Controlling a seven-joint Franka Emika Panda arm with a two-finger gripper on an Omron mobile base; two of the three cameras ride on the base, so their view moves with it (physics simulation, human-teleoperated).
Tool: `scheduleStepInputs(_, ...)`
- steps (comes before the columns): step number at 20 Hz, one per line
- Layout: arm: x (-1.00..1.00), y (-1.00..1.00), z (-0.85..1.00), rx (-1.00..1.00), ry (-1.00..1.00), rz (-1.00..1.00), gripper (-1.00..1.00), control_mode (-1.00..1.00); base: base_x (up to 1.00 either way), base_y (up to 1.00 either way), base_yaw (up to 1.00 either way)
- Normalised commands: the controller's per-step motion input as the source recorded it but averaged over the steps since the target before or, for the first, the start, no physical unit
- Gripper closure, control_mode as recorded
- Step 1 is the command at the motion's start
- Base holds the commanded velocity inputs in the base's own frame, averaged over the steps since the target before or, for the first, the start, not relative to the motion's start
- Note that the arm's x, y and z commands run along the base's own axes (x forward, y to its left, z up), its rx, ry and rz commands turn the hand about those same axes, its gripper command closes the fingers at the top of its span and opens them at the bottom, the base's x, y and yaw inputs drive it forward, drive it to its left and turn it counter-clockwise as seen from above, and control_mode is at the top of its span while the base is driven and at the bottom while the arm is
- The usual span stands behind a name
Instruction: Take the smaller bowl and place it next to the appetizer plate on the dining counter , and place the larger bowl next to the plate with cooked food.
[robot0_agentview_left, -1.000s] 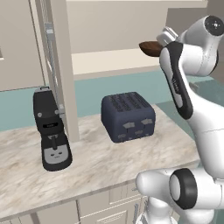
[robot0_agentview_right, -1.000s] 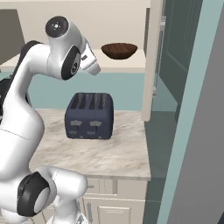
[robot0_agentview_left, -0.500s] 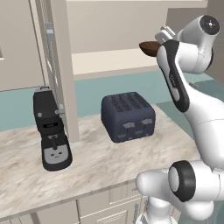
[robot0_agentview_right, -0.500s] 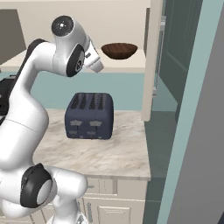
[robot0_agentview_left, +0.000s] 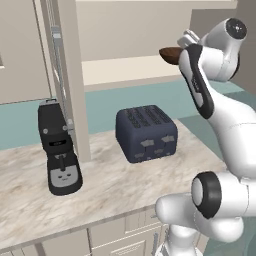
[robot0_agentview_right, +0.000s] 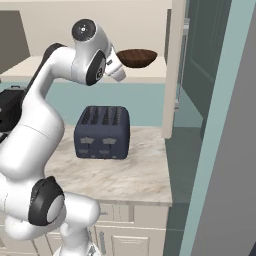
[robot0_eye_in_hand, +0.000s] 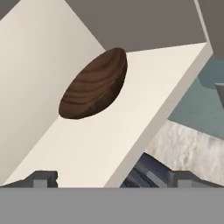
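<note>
Well, from the left base view I see my arm (robot0_agentview_left: 200, 90) reach up high toward a pale shelf (robot0_agentview_left: 125, 70). A bit of the brown bowl (robot0_agentview_left: 170, 54) peeks out past the arm, up on that shelf. Down on the marble worktop (robot0_agentview_left: 110, 185) sits a dark blue toaster (robot0_agentview_left: 146, 132), and a black coffee machine (robot0_agentview_left: 57, 147) stands well to its left. A tall open cupboard door (robot0_agentview_left: 67, 75) stands between them, further back.

From the right base view the bowl (robot0_agentview_right: 136, 57) sits upright on the shelf (robot0_agentview_right: 145, 75), just to the right of my hand. I cannot tell from here if the hand touches it. The toaster (robot0_agentview_right: 102, 132) is below it on the worktop (robot0_agentview_right: 125, 175), and a slice of the coffee machine (robot0_agentview_right: 10, 112) shows at the left edge.

In the hand view the picture is rolled over, so the bowl (robot0_eye_in_hand: 94, 85) looks tipped on its side against the shelf (robot0_eye_in_hand: 144, 87). My gripper (robot0_eye_in_hand: 111, 179) is spread wide, with one fingertip (robot0_eye_in_hand: 41, 178) at each bottom corner, and nothing is between them. The bowl is ahead of the tips and apart from them. Under the shelf edge I see the top of the toaster (robot0_eye_in_hand: 148, 173) and some worktop (robot0_eye_in_hand: 192, 148).
</note>
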Motion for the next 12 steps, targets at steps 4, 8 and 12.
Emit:
scheduleStepInputs(4,0.34,-0.09,0.0,0.0,0.04,0.0,-1.0,-1.0,0.0,0.0,0.0)
scheduleStepInputs(8,0.36,-0.14,-0.01,0.0,0.09,0.0,-1.0,-1.0,0.0,0.0,0.0)
scheduleStepInputs(12,0.43,-0.15,-0.14,0.0,0.03,0.0,-1.0,-1.0,0.0,0.0,0.0)
